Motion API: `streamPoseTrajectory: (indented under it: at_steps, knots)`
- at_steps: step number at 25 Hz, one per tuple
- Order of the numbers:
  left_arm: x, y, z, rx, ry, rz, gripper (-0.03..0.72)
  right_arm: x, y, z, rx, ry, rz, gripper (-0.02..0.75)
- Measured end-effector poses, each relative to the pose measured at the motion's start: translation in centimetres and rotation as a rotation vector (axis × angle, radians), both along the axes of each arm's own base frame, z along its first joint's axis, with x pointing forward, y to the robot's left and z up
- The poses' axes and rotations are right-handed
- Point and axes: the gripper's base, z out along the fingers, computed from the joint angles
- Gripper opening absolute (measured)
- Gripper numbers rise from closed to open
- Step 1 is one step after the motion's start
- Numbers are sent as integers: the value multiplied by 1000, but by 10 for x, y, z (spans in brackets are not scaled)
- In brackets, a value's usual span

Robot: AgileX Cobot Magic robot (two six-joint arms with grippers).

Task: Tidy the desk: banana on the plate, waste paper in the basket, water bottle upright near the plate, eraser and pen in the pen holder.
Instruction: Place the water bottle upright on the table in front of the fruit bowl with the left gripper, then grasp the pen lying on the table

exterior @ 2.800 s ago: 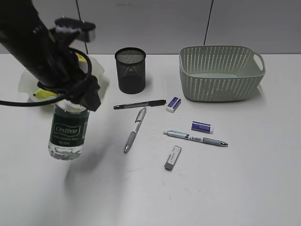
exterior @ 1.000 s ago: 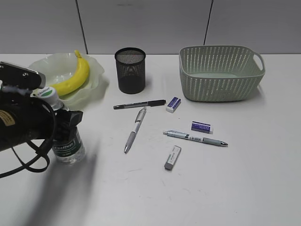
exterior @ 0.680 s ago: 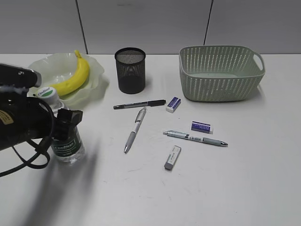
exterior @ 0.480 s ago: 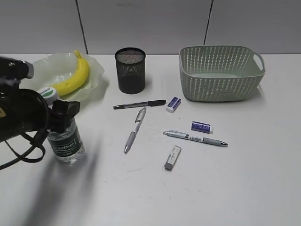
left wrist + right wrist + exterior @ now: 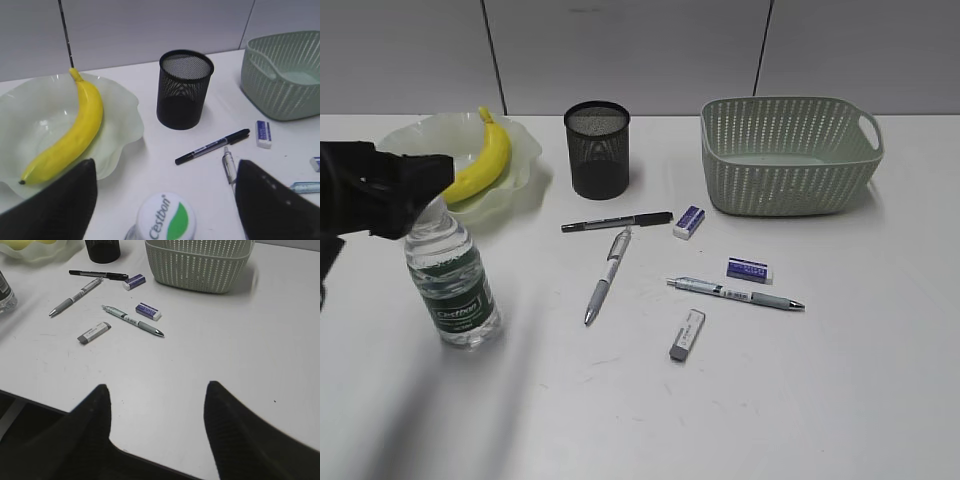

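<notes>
With the water bottle (image 5: 451,281) standing upright on the table (image 5: 740,400) just below the spread, released left tool (image 5: 165,200), near the plate (image 5: 515,170) holding the banana (image 5: 480,160), next comes gathering pens and erasers into the pen holder (image 5: 598,148).

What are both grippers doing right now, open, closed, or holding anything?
Left gripper: open, holding nothing, fingers spread either side of the water bottle.
Right gripper: open, empty, above the bare desk.

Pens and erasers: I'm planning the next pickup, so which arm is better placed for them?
Probably the right. Its open gripper looks at the erasers and pens with nothing between; the left gripper hangs open over the water bottle.
</notes>
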Motion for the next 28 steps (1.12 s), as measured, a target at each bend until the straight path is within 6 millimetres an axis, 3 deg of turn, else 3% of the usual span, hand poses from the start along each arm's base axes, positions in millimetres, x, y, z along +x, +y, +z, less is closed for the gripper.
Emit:
streamPoseTrajectory:
  at_steps: [5,9,16,20,28]
  knots:
    - [-38,11,23,-9,66,-73,584,0,0,0,0,0,0,468]
    - [-82,27,42,-4,99,-152,560,0,0,0,0,0,0,468]
    - [-145,57,63,161,259,-235,536,0,0,0,0,0,0,467]
    - [-166,70,51,235,421,-220,517,0,0,0,1,-2,0,467]
    - [-183,82,54,200,355,-178,513,0,0,0,1,-2,0,468]
